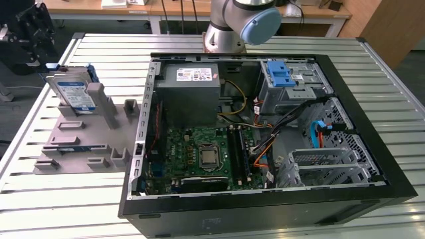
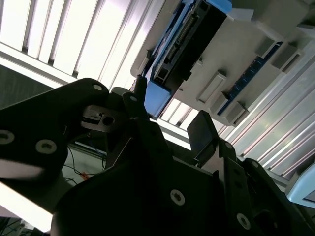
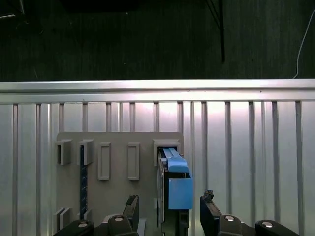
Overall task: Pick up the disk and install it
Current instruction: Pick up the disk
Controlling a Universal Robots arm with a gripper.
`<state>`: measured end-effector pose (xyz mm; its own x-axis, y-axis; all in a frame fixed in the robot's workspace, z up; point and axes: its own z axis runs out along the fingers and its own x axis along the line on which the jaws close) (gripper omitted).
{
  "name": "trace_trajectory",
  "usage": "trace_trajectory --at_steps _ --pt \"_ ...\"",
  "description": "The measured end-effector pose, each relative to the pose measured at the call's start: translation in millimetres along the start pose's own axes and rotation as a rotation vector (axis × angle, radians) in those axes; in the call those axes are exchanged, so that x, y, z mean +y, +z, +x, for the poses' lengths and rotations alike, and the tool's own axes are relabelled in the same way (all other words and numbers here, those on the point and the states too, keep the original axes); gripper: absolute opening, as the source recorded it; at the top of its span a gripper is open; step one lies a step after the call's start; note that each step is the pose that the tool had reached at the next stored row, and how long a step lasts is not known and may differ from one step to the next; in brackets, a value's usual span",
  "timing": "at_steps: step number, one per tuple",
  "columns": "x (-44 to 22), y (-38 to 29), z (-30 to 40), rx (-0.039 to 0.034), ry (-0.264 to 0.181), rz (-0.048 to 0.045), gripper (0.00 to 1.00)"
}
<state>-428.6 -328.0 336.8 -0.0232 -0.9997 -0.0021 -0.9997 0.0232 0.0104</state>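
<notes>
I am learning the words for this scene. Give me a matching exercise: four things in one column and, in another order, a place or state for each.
Things:
1. disk
2. gripper
3. grey box with a white sticker
4. processor chip

Places or states:
A. open
B. in the middle of the green board
C. upright in the grey holder, outside the computer case
D. inside the case, beside the green board

Pairs: 1-C, 2-A, 3-D, 4-B
</notes>
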Motion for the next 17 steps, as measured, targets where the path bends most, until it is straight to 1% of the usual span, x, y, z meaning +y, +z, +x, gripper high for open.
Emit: trace_trajectory --at_steps 3,5,11,14,17 --pt "1.7 3.9 -0.5 -0.0003 0.0 0.0093 0.6" --pt "2.1 6.7 -0.5 -0.0005 0.0 0.012 0.6" --pt "2.4 8.0 -0.7 -0.0001 0.0 0.0122 0.6" --pt "3.6 10.5 -1.2 0.0001 0.0 0.0121 0.6" --pt "5.2 14.4 -2.0 0.0001 0.0 0.012 0.6"
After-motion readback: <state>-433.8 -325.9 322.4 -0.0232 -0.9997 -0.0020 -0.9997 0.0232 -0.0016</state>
